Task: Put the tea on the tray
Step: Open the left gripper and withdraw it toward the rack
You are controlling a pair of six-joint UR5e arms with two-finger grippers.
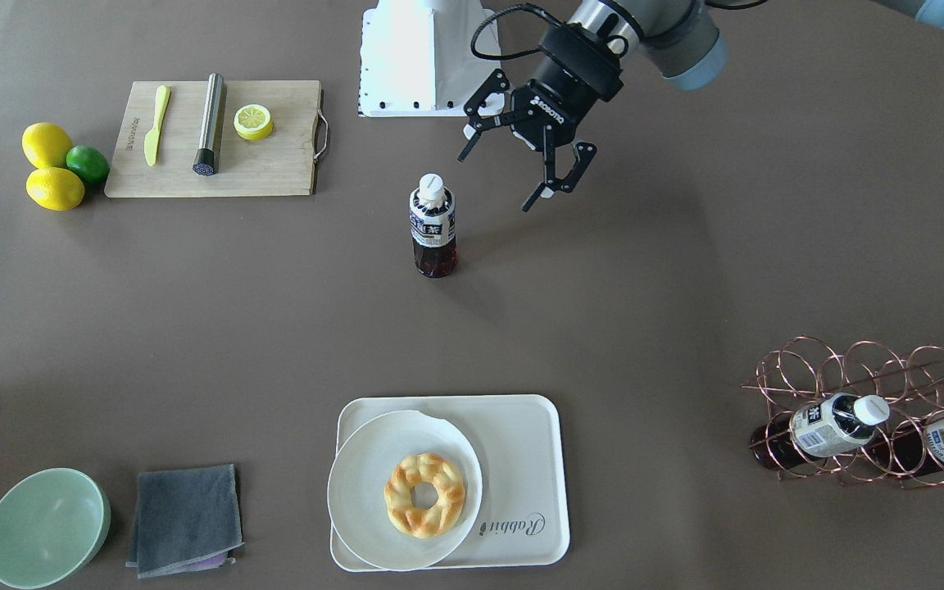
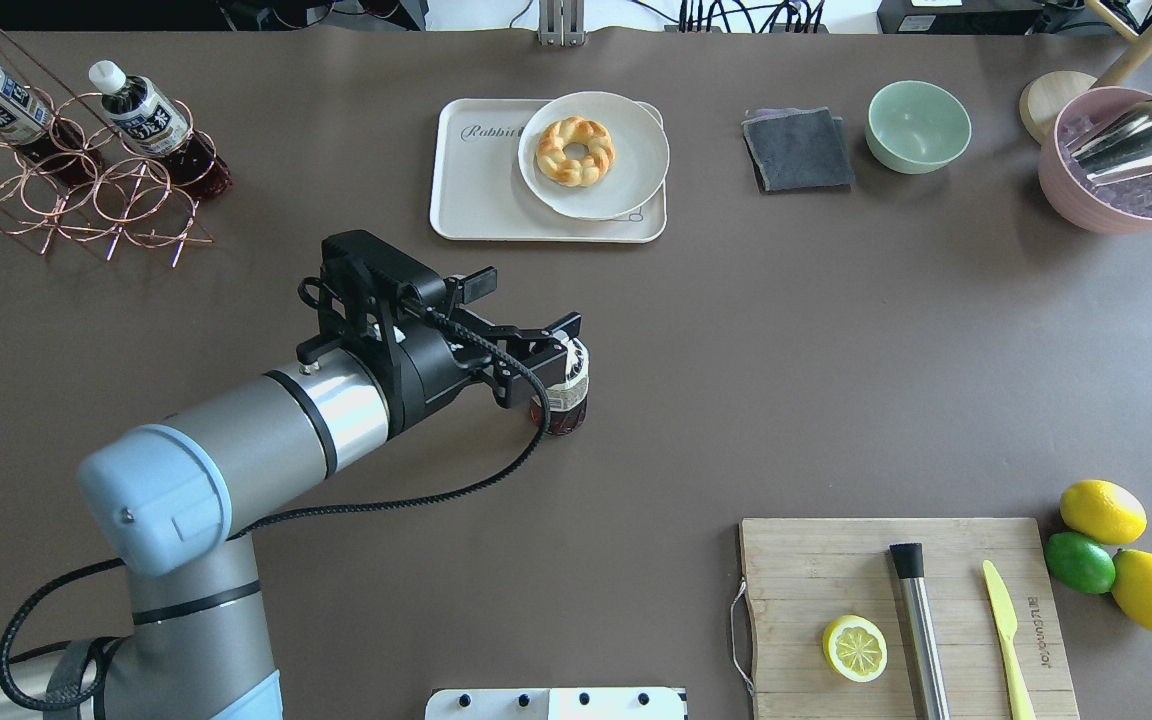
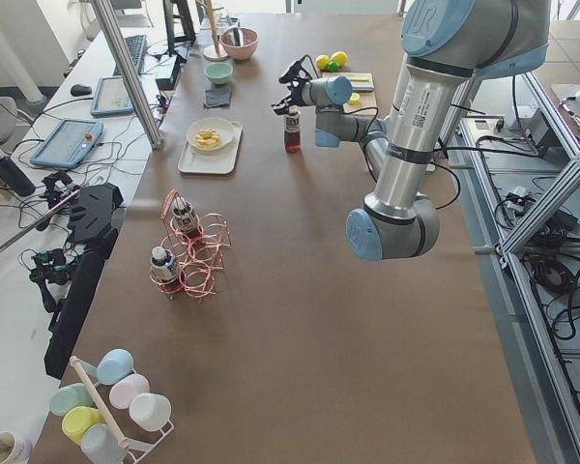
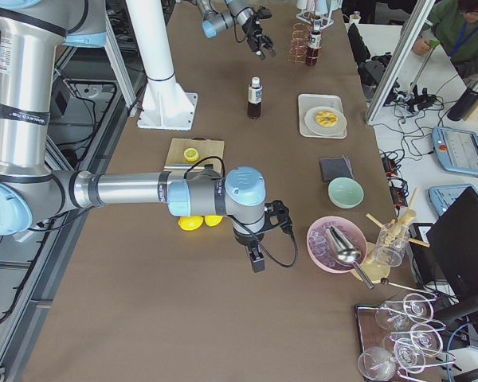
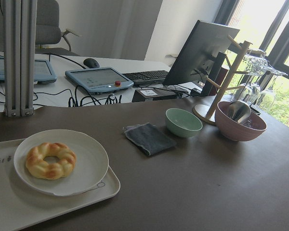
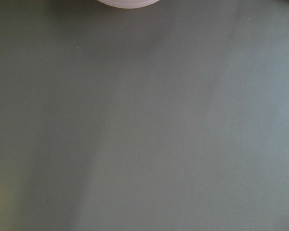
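Note:
The tea (image 1: 433,226), a small bottle of dark red-brown liquid with a white cap, stands upright mid-table. In the overhead view the tea (image 2: 567,398) is partly hidden under my left gripper. My left gripper (image 1: 496,180) is open and empty. It hovers above and just beside the bottle's cap and does not touch it. The cream tray (image 1: 521,459) with "Rabbit" script lies apart from the bottle and carries a round plate (image 1: 357,459) with a doughnut (image 1: 424,494). My right gripper (image 4: 256,256) shows only in the exterior right view, low over the table by a pink bowl; it is open.
A copper wire rack (image 1: 873,360) holds two more bottles. A wooden cutting board (image 1: 275,164) carries a lemon half, a yellow knife and a steel muddler, with lemons and a lime (image 1: 87,164) beside it. A green bowl (image 1: 46,528), a grey cloth (image 1: 185,518) and a pink bowl (image 2: 1126,160) stand near the tray's side.

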